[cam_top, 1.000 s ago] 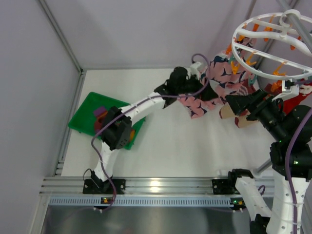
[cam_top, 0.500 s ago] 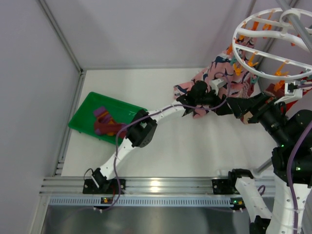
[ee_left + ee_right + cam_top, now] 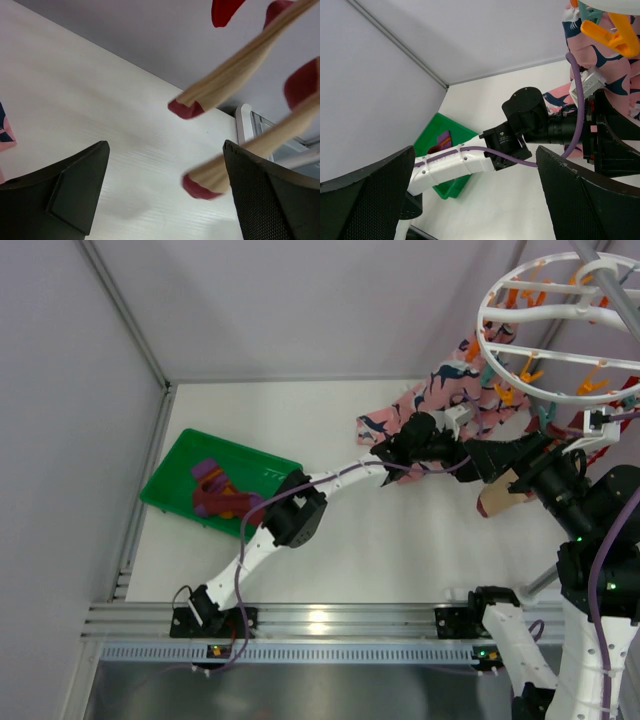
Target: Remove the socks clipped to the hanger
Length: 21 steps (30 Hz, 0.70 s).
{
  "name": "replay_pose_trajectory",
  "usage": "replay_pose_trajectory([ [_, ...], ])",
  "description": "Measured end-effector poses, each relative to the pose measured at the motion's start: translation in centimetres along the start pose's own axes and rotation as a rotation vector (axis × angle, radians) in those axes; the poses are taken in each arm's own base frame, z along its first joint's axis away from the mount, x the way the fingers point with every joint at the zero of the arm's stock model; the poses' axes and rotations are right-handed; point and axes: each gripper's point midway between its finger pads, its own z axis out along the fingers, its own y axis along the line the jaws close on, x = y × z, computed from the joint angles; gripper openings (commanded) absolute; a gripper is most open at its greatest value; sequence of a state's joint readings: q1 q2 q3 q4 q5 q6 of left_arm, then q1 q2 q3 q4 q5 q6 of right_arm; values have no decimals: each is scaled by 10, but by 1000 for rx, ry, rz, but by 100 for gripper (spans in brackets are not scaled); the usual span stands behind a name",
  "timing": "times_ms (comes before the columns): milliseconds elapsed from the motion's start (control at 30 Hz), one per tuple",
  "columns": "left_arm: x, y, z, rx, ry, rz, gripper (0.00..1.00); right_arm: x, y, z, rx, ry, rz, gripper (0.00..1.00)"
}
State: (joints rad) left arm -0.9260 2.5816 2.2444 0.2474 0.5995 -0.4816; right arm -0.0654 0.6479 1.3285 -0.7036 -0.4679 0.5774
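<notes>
We are holding our left gripper with fingers wide apart before tan socks dangling at upper right; our right gripper is gaping likewise. Beyond, pink cloth is crowding the hanger; a maroon sock is lying in the green tray, left.

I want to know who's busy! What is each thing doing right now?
Left end effector: open, empty.
Right end effector: open, empty.
Tan socks: hanging, not gripped.
Maroon sock: lying in green tray.
Hanger: hanging up.
Pink cloth: clipped to hanger.
</notes>
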Motion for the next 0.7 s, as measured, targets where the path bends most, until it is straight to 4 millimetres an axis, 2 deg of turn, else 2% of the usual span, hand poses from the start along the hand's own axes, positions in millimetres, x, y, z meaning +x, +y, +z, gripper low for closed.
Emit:
replay_pose_trajectory([
  [167, 3, 4, 10, -73, -32, 56, 98, 0, 0, 0, -1, 0, 0, 100],
  [200, 6, -1, 14, -75, -33, 74, 98, 0, 0, 0, 0, 1, 0, 99],
  [300, 9, -26, 24, 1, -36, 113, 98, 0, 0, 0, 0, 1, 0, 99],
  [367, 4, -54, 31, 124, -53, 139, 99, 1, 0, 0, 2, 3, 0, 99],
  [433, 4, -81, 33, 234, -53, 148, 98, 2, -1, 0, 6, 6, -1, 100],
  [500, 7, -95, 31, 301, -50, 155, 98, 2, -2, 0, 9, 7, -3, 99],
  [567, 15, -99, 29, 336, -40, 157, 98, 3, -2, -1, 10, 9, -2, 100],
  [700, 38, -89, 24, 341, 15, 107, 98, 3, -2, -1, 9, 10, -2, 100],
])
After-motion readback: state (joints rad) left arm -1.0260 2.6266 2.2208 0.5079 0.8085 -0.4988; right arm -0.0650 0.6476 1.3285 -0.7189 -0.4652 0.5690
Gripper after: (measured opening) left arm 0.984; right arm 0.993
